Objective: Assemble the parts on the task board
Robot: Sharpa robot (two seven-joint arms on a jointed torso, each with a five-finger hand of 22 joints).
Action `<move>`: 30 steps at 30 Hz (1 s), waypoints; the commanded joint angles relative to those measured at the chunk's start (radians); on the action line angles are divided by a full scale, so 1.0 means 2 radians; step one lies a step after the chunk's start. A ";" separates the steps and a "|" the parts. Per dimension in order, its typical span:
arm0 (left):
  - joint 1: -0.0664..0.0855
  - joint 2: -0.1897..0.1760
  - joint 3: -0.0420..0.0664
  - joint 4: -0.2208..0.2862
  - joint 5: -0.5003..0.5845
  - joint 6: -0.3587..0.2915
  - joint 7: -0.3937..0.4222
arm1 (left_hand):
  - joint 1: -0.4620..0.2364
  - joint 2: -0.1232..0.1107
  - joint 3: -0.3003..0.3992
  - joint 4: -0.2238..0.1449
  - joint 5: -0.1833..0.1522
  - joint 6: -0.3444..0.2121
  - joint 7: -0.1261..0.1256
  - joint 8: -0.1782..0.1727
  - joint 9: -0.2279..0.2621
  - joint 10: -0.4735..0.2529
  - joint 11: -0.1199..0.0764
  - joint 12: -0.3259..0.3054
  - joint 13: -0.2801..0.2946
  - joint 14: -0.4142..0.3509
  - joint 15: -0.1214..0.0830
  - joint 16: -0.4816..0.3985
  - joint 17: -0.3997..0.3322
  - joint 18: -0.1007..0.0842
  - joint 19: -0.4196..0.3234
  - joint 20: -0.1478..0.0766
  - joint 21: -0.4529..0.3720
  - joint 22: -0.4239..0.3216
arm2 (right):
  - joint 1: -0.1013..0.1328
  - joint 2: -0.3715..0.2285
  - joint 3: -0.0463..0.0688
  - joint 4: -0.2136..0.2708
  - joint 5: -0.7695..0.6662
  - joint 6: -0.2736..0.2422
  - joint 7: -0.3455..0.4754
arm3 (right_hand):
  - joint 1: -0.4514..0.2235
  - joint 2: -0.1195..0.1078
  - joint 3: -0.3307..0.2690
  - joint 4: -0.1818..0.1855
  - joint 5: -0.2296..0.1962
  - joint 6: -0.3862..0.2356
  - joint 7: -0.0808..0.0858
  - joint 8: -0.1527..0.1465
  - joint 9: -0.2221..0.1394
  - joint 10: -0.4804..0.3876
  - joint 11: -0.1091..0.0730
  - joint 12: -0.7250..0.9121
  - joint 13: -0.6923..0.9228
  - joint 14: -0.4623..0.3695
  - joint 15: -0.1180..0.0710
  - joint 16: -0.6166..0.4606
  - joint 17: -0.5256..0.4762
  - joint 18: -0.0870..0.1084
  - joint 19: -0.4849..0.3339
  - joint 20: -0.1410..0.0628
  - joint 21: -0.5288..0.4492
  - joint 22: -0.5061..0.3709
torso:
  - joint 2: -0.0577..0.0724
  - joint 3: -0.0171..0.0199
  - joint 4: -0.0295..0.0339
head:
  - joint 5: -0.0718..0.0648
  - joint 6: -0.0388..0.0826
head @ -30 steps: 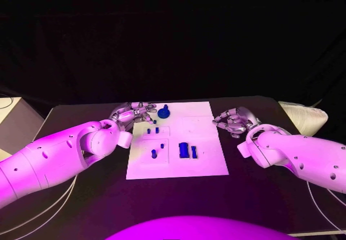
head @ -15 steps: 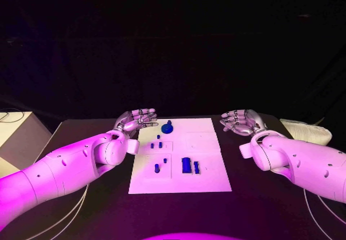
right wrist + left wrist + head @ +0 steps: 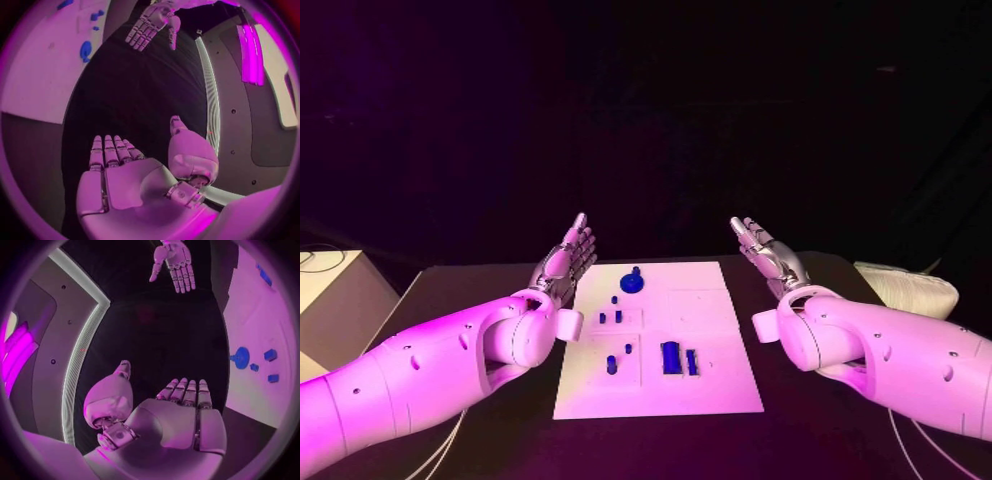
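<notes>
On the black surface point(image 3: 473, 400), both hands, left hand point(image 3: 565, 258) and right hand point(image 3: 764, 252), have lifted off the task board point(image 3: 711, 390), flat, fingers straight, empty; blue parts point(image 3: 678, 358) lie unheld.

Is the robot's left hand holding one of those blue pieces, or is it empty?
Empty. The left robot hand is raised beside the task board, fingers straight and palm bare; the left wrist view shows nothing in it.
</notes>
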State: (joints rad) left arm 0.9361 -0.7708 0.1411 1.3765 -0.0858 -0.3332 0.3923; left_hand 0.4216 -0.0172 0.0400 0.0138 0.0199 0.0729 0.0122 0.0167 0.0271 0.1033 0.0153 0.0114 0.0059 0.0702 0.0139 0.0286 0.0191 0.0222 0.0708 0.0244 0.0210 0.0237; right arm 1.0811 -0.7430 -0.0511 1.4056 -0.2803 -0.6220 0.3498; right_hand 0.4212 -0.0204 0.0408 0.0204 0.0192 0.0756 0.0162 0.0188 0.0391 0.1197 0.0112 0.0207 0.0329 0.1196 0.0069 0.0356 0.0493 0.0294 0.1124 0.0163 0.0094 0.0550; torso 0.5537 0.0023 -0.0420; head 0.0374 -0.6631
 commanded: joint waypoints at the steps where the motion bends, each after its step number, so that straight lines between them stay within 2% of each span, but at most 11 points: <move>1: 0.016 -0.001 -0.016 0.029 0.021 -0.099 0.033 | -0.211 0.009 -0.020 -0.007 -0.010 -0.036 -0.006 -0.008 -0.014 -0.052 -0.008 -0.006 -0.003 -0.035 -0.007 -0.014 -0.010 -0.011 -0.035 -0.012 -0.011 -0.012 | -0.006 -0.007 0.009 0.034 0.085 -0.046 0.056 | -0.211 0.010 -0.020 -0.010 -0.010 -0.038 -0.008 -0.009 -0.020 -0.060 -0.006 -0.010 -0.016 -0.060 -0.003 -0.018 -0.025 -0.015 -0.056 -0.008 -0.005 -0.027 | -0.003 -0.0008 0.0152 | -0.012 0.021; 4: 0.030 -0.002 -0.035 0.053 0.028 -0.141 0.044 | -0.211 0.009 -0.020 -0.007 -0.010 -0.036 -0.006 -0.008 -0.014 -0.052 -0.008 -0.006 -0.003 -0.035 -0.007 -0.014 -0.010 -0.011 -0.035 -0.012 -0.011 -0.012 | -0.011 -0.013 0.017 0.058 0.112 -0.060 0.070 | -0.211 0.010 -0.020 -0.010 -0.010 -0.038 -0.008 -0.009 -0.020 -0.060 -0.006 -0.010 -0.016 -0.060 -0.003 -0.018 -0.025 -0.015 -0.056 -0.008 -0.005 -0.027 | -0.004 -0.0011 0.0193 | -0.017 0.028; 6: 0.038 -0.003 -0.046 0.066 0.033 -0.163 0.050 | -0.211 0.009 -0.020 -0.007 -0.010 -0.036 -0.006 -0.008 -0.014 -0.052 -0.008 -0.006 -0.003 -0.035 -0.007 -0.014 -0.010 -0.011 -0.035 -0.012 -0.011 -0.012 | -0.013 -0.015 0.021 0.069 0.125 -0.066 0.077 | -0.211 0.010 -0.020 -0.010 -0.010 -0.038 -0.008 -0.009 -0.020 -0.060 -0.006 -0.010 -0.016 -0.060 -0.003 -0.018 -0.025 -0.015 -0.056 -0.008 -0.005 -0.027 | -0.005 -0.0011 0.0207 | -0.018 0.031; 8: 0.045 -0.004 -0.054 0.076 0.036 -0.182 0.055 | -0.211 0.009 -0.020 -0.007 -0.010 -0.036 -0.006 -0.008 -0.014 -0.052 -0.008 -0.006 -0.003 -0.035 -0.007 -0.014 -0.010 -0.011 -0.035 -0.012 -0.011 -0.012 | -0.015 -0.017 0.024 0.077 0.134 -0.071 0.082 | -0.211 0.010 -0.020 -0.010 -0.010 -0.038 -0.008 -0.009 -0.020 -0.060 -0.006 -0.010 -0.016 -0.060 -0.003 -0.018 -0.025 -0.015 -0.056 -0.008 -0.005 -0.027 | -0.005 -0.0012 0.0210 | -0.019 0.032; 12: 0.054 -0.004 -0.067 0.092 0.041 -0.210 0.062 | -0.211 0.009 -0.020 -0.007 -0.010 -0.036 -0.006 -0.008 -0.014 -0.052 -0.008 -0.006 -0.003 -0.035 -0.007 -0.014 -0.010 -0.011 -0.035 -0.012 -0.011 -0.012 | -0.016 -0.019 0.026 0.082 0.140 -0.074 0.085 | -0.211 0.010 -0.020 -0.010 -0.010 -0.038 -0.008 -0.009 -0.020 -0.060 -0.006 -0.010 -0.016 -0.060 -0.003 -0.018 -0.025 -0.015 -0.056 -0.008 -0.005 -0.027 | -0.005 -0.0012 0.0210 | -0.019 0.032; 16: 0.057 -0.005 -0.071 0.097 0.043 -0.218 0.064 | -0.211 0.009 -0.020 -0.007 -0.010 -0.036 -0.006 -0.008 -0.014 -0.052 -0.008 -0.006 -0.003 -0.035 -0.007 -0.014 -0.010 -0.011 -0.035 -0.012 -0.011 -0.012 | -0.016 -0.019 0.026 0.082 0.140 -0.074 0.085 | -0.211 0.010 -0.020 -0.010 -0.010 -0.038 -0.008 -0.009 -0.020 -0.060 -0.006 -0.010 -0.016 -0.060 -0.003 -0.018 -0.025 -0.015 -0.056 -0.008 -0.005 -0.027 | -0.005 -0.0012 0.0210 | -0.019 0.032; 30: 0.057 -0.005 -0.071 0.097 0.043 -0.218 0.064 | -0.211 0.009 -0.020 -0.007 -0.010 -0.036 -0.006 -0.008 -0.014 -0.052 -0.008 -0.006 -0.003 -0.035 -0.007 -0.014 -0.010 -0.011 -0.035 -0.012 -0.011 -0.012 | -0.016 -0.019 0.026 0.082 0.140 -0.074 0.085 | -0.211 0.010 -0.020 -0.010 -0.010 -0.038 -0.008 -0.009 -0.020 -0.060 -0.006 -0.010 -0.016 -0.060 -0.003 -0.018 -0.025 -0.015 -0.056 -0.008 -0.005 -0.027 | -0.005 -0.0012 0.0210 | -0.019 0.032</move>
State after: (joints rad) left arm 1.0482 -0.7809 -0.0005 1.5672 -0.0023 -0.7562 0.4968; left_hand 0.0063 0.0010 0.0055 -0.0014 0.0036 0.0055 0.0000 0.0033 0.0009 0.0038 0.0002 0.0065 0.0010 0.0036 0.0002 0.0067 0.0010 0.0054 0.0070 -0.0033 0.0027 0.0009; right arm 1.0504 -0.7799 -0.0006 1.5680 -0.0014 -0.7691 0.4972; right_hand 0.0053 0.0002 0.0056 -0.0014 0.0033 0.0035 0.0000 0.0033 0.0009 0.0049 -0.0004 0.0036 0.0008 0.0050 -0.0003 0.0034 0.0009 0.0140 0.0046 0.0003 0.0038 0.0009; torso 0.5442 0.0000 0.0000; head 0.0000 -0.6000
